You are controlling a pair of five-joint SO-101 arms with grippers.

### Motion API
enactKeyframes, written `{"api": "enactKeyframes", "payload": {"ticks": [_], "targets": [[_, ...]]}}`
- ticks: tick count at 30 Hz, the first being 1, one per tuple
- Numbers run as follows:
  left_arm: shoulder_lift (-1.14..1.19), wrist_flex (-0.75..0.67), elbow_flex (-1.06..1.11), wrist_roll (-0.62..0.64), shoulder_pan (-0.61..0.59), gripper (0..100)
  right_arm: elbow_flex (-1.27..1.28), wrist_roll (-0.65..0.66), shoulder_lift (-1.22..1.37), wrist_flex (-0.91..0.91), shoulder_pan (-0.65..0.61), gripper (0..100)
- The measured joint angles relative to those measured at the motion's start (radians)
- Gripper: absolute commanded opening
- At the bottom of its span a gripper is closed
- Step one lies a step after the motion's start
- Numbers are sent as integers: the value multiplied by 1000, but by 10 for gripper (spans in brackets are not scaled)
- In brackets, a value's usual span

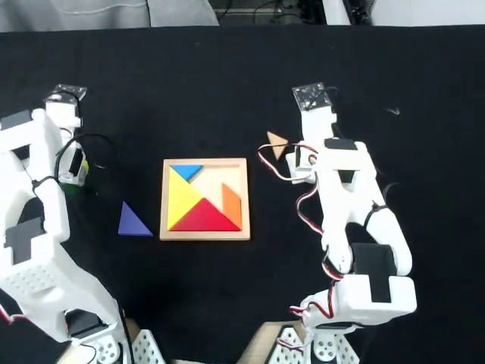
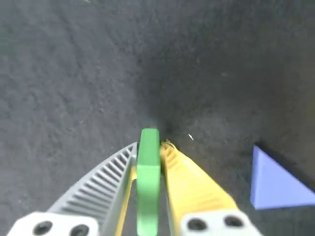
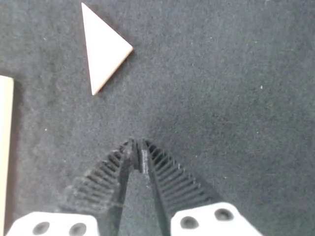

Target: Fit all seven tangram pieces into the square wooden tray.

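Your left gripper (image 2: 150, 141) pinches a flat green tangram piece (image 2: 147, 187) on edge near the left edge of the black cloth tabletop (image 1: 227, 76). The piece's long axis runs along the fingers. A violet-blue triangular piece (image 1: 134, 221) lies flat, apart from that gripper, just beside the left side of the square wooden tray (image 1: 204, 236) at the tabletop's middle. Its long side faces the tray. The tray holds a small blue triangle (image 1: 186, 171), a large yellow triangle (image 1: 182, 201), a large red triangle (image 1: 206, 219) and an orange piece (image 1: 232, 203). Your right gripper (image 3: 138, 146) is pressed together on nothing. A pale wooden triangle (image 3: 103, 49) lies just ahead of it, off the tray's far right corner. Its long side faces the tray and its square corner points toward the tabletop's right edge.
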Motion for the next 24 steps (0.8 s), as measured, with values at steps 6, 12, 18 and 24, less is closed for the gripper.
{"api": "enactKeyframes", "payload": {"ticks": [6,12,18,24], "targets": [[-138,183,0,69,190,61,0,0,0,0,0,12],[-210,204,0,259,476,61,0,0,0,0,6,12],[-153,32,35,348,669,61,0,0,0,0,66,12],[-25,-133,38,393,683,61,0,0,0,0,75,12]]}}
